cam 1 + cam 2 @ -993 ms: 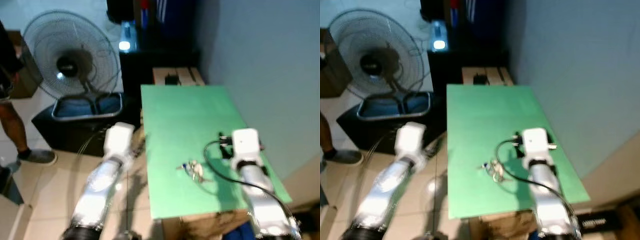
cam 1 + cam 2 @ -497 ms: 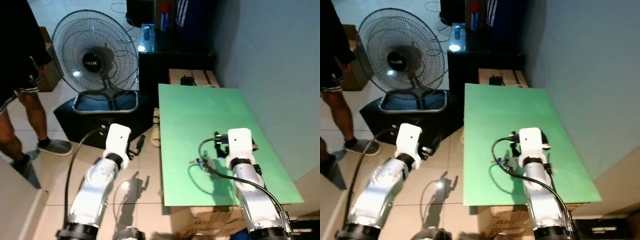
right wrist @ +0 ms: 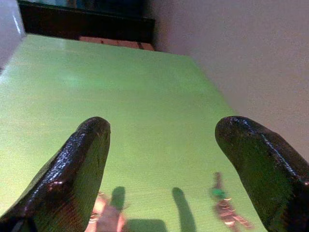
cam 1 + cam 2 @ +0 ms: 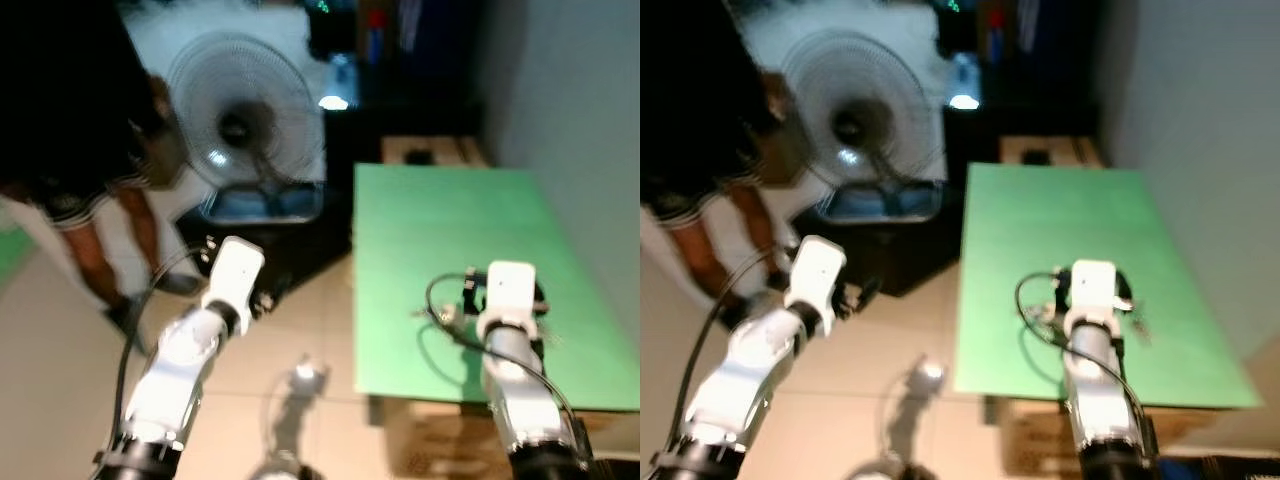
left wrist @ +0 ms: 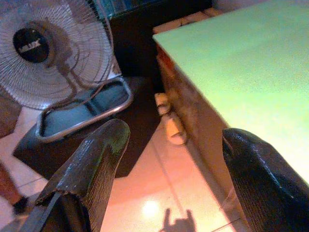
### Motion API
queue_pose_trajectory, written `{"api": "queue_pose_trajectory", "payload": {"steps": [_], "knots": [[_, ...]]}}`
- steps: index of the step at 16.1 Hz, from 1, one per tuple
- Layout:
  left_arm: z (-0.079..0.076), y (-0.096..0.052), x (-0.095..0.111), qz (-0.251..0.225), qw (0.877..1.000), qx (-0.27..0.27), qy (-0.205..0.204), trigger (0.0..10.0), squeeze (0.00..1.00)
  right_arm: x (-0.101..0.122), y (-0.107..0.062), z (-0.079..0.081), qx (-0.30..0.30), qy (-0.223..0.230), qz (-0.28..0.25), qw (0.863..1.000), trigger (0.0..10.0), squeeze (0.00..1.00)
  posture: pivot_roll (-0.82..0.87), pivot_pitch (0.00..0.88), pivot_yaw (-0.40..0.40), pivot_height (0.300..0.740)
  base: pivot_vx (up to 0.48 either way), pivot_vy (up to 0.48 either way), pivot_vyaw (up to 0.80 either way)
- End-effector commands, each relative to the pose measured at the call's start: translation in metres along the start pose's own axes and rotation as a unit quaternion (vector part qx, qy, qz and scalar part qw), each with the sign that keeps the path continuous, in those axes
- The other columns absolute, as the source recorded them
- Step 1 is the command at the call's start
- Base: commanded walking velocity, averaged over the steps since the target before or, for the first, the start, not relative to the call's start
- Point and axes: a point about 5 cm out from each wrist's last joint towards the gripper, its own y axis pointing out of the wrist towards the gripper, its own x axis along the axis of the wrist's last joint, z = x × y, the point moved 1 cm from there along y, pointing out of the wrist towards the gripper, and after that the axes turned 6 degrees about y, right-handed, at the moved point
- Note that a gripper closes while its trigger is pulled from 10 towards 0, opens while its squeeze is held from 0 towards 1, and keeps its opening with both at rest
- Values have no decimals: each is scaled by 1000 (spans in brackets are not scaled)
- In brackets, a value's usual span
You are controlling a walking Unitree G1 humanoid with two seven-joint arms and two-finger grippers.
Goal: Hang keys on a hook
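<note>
Right wrist view looks along the right claw [image 3: 161,169], whose 2 black fingers [image 3: 72,169] stand wide apart with nothing between them, hovering low over the green worktop [image 3: 120,92]. On that worktop, just beside the far finger, lies a small bunch of keys [image 3: 224,205] with a green tag, blurred but clear of both fingers. From the head views, which are smeared with motion, the right arm [image 4: 515,370] reaches over the near part of the worktop beside the pale wall [image 4: 580,110]. The left claw [image 5: 169,159] hangs off the worktop's edge above the tiled floor [image 5: 154,193], its 2 fingers also spread wide and holding nothing. Beyond it a standing fan [image 4: 245,125] sits on a dark base, with a pair of slippers [image 5: 169,121] on the floor by the worktop. A person [image 4: 80,150] in dark clothes stands at the robot's left, near the fan.
</note>
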Motion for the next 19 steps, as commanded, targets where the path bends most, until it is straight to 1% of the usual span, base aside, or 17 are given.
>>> {"api": "queue_pose_trajectory", "payload": {"steps": [1,6,8,10,11,12,13,15,17,19], "knots": [[5,1,4,-1,1000,-2,11,10000,0,-3,-1,3,-1,8,3,1000,10000,0,8,0,107,714,0,0,0],[4,4,7,-4,1000,-7,20,10000,0,-8,0,9,6,11,7,1000,10000,0,1,0,113,714,0,0,0],[3,3,7,-4,1000,-9,19,10000,0,-10,0,10,7,10,8,1000,10000,0,0,0,115,714,0,0,0],[1,0,4,0,1000,-18,19,10000,0,-16,3,7,7,6,19,1000,10000,0,4,0,122,714,0,0,0],[1,-5,4,2,1000,-20,19,10000,0,-17,4,5,4,4,18,1000,10000,0,13,0,130,714,0,0,0],[1,-13,-1,13,999,-25,23,10000,0,-15,9,4,8,-6,12,1000,10000,0,28,0,139,714,0,0,0],[1,-15,-2,15,999,-26,23,10000,0,-15,9,5,9,-8,11,1000,10000,0,28,0,139,714,0,0,0],[7,-32,-9,37,998,-28,34,10000,0,-12,16,7,17,-20,-3,1000,10000,0,82,35,168,714,0,0,0],[14,-50,-13,58,997,-32,47,10000,0,-15,18,7,12,-25,-1,1000,10000,0,118,72,197,714,0,0,0],[17,-59,-14,69,996,-35,52,10000,0,-20,19,5,9,-27,7,1000,10000,0,132,96,212,714,0,0,0]]}}
